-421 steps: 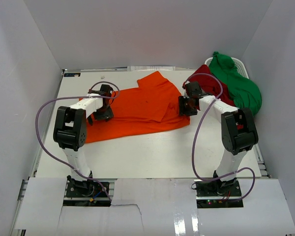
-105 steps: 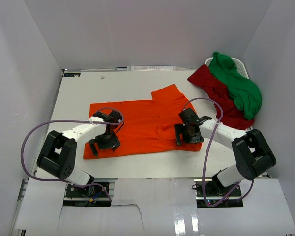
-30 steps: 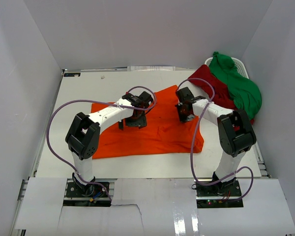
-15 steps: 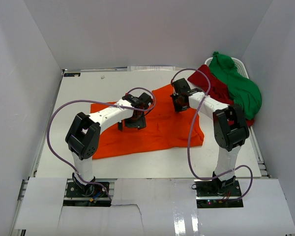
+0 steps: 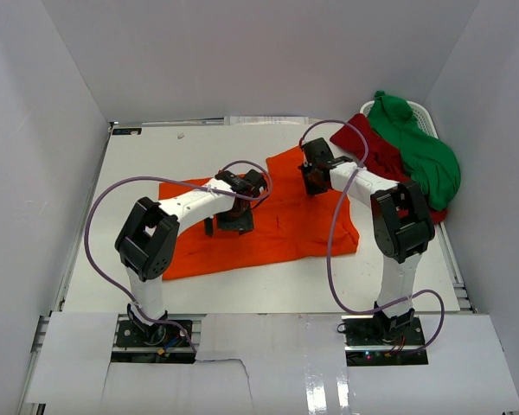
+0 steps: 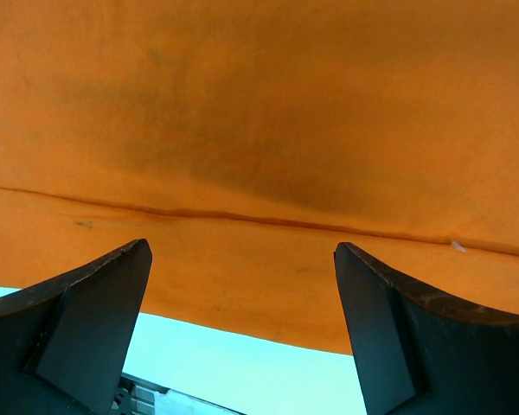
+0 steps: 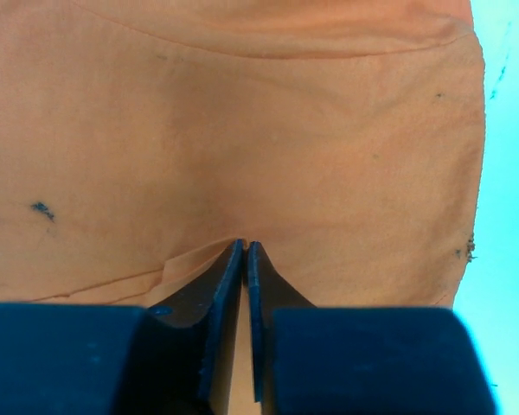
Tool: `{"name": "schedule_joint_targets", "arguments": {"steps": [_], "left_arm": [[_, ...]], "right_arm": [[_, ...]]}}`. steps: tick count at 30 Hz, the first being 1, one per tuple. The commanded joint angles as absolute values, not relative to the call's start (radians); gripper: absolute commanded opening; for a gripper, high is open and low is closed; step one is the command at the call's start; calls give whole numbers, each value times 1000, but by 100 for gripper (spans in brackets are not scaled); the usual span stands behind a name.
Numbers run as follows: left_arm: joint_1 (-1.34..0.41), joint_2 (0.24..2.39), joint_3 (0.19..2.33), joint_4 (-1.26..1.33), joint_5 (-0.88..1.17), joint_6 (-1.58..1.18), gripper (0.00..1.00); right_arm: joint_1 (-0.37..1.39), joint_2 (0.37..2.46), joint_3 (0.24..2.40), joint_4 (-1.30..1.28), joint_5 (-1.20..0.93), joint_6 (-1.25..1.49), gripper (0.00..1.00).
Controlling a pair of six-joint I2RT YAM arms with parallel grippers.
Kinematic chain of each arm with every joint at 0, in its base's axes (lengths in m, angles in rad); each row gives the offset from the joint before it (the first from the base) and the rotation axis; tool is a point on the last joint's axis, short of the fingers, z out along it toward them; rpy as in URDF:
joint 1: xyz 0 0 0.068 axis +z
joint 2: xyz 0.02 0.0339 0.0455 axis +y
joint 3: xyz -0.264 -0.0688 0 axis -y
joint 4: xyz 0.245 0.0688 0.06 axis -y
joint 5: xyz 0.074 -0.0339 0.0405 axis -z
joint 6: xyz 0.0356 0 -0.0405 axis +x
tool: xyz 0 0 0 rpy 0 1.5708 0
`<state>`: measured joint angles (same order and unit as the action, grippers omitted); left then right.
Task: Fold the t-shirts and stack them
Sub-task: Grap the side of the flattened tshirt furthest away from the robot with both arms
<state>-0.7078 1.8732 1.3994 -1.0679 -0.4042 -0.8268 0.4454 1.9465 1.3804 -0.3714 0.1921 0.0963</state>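
The orange t-shirt (image 5: 281, 226) lies partly folded on the white table, its right part doubled over. My left gripper (image 5: 232, 221) hovers low over its middle, wide open with nothing between the fingers; in the left wrist view the gripper (image 6: 242, 252) frames orange cloth (image 6: 259, 130) and its near hem. My right gripper (image 5: 312, 180) sits at the shirt's far right corner. In the right wrist view its jaws (image 7: 245, 245) are all but together, pinching a pucker of orange fabric (image 7: 242, 121). The dark red t-shirt (image 5: 376, 156) and green t-shirt (image 5: 419, 156) lie crumpled at the back right.
A white basket (image 5: 424, 112) stands under the green and red shirts in the back right corner. White walls enclose the table (image 5: 199, 156) on three sides. Purple cables loop over both arms.
My right gripper has moved only slightly toward the far side and left, and has closed on the orange shirt. The left gripper has slid slightly nearer, still open.
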Motion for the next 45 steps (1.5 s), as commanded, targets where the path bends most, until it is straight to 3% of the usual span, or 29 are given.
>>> {"name": "schedule_joint_targets", "arguments": {"steps": [1,3,9,13,14,16,17,24,31,37,45], "left_arm": [[-706,1825,1381,-1062,-434,-845,98],[-706,1819,1370,-1062,-436,-850,98],[-704,1784,1332,-1072,-472,-856,98],[-683,1767,1342,-1106,-502,-868,98],[-672,1757,1354,-1109,-503,-868,98],[-640,1741,1367,-1112,-515,-850,98],[-624,1727,1383,-1114,-535,-839,98],[-327,1750,1533,-1078,-549,-681,98],[-161,1847,1690,-1078,-514,-675,98],[-144,1904,1730,-1063,-509,-718,98],[-144,1948,1778,-1054,-529,-723,98]], "right_arm": [[439,1965,1446,-328,207,81,12],[439,1988,1459,-336,210,84,8],[439,1994,1492,-359,307,101,28],[439,1974,1526,-374,347,98,30],[440,1968,1540,-377,351,98,41],[439,1968,1557,-379,357,92,42],[436,1976,1581,-380,354,86,51],[405,2112,1762,-394,319,66,51],[344,2261,1929,-347,183,41,51],[311,2356,2025,-295,65,25,51],[304,2364,1993,-135,23,5,56]]}}
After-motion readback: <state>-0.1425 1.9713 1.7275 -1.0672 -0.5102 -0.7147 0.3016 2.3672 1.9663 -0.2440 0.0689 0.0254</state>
